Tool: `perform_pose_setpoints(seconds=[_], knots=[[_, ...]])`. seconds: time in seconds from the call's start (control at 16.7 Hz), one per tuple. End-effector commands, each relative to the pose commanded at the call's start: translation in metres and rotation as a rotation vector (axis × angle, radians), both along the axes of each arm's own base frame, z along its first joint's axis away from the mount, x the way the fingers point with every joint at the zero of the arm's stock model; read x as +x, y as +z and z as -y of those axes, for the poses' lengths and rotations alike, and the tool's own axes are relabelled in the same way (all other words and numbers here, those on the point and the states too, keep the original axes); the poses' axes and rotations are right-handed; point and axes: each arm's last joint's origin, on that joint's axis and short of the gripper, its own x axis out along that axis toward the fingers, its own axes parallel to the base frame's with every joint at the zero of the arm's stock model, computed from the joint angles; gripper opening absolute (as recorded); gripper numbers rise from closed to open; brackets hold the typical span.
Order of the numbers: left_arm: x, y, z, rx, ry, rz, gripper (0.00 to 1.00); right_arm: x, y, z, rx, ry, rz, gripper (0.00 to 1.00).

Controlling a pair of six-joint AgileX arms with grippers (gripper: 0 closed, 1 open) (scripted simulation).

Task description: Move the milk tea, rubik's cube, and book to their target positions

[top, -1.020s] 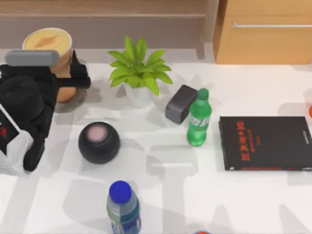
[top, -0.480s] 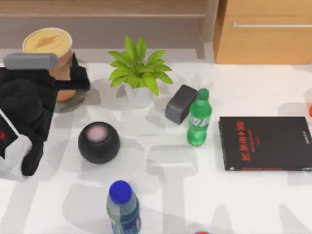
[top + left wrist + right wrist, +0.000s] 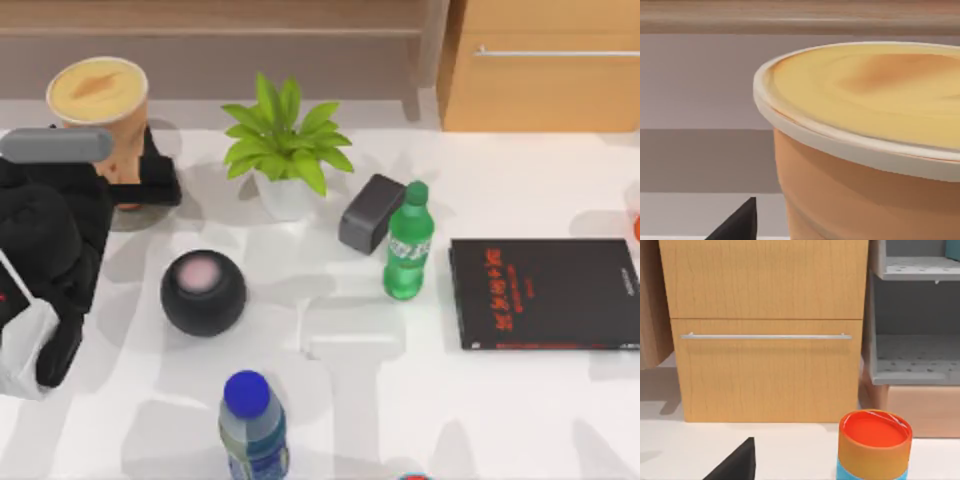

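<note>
The milk tea (image 3: pixel 98 100), a tall orange-brown cup with a creamy yellow top, stands at the table's far left. It looms close in the left wrist view (image 3: pixel 865 150). My left gripper (image 3: pixel 125 175) is not holding the cup; one black finger (image 3: pixel 160 175) shows to the cup's left. My right gripper is seen as one black fingertip (image 3: pixel 735 462) with an orange-red can to its right. The rubik's cube is out of view.
A potted plant (image 3: pixel 285 150), a round black speaker (image 3: pixel 203 290), a dark grey box (image 3: pixel 370 212), a green bottle (image 3: pixel 408 245) and a blue-capped bottle (image 3: pixel 252 425) crowd the middle. A thin black book (image 3: pixel 545 293) lies right. An orange-red can (image 3: pixel 875 445) stands before the wooden cabinet (image 3: pixel 765 365).
My left arm has shifted slightly left and toward the front edge. Its finger now sits lower beside the cup, and the grey coaster under the cup's base is partly hidden by the gripper.
</note>
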Motion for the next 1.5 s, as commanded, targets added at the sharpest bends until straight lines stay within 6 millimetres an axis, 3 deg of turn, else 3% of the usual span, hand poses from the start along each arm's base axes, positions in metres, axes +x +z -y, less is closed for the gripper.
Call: perform_pose_setpoints(seconds=[0.18,0.54,0.96,1.2,1.5], knots=[[-0.003,0.006,0.0,0.002,0.001,-0.012,1.0,0.0,0.0,0.0,0.0,0.0,0.0,1.0],[-0.016,0.047,0.0,-0.003,0.0,0.012,1.0,0.0,0.0,0.0,0.0,0.0,0.0,1.0],[-0.019,0.05,-0.002,-0.001,0.005,0.004,1.0,0.0,0.0,0.0,0.0,0.0,0.0,1.0],[-0.002,0.069,-0.002,0.008,-0.015,0.053,1.0,0.0,0.0,0.0,0.0,0.0,0.0,1.0],[0.04,0.129,-0.019,0.054,-0.029,0.134,1.0,0.0,0.0,0.0,0.0,0.0,0.0,1.0]])
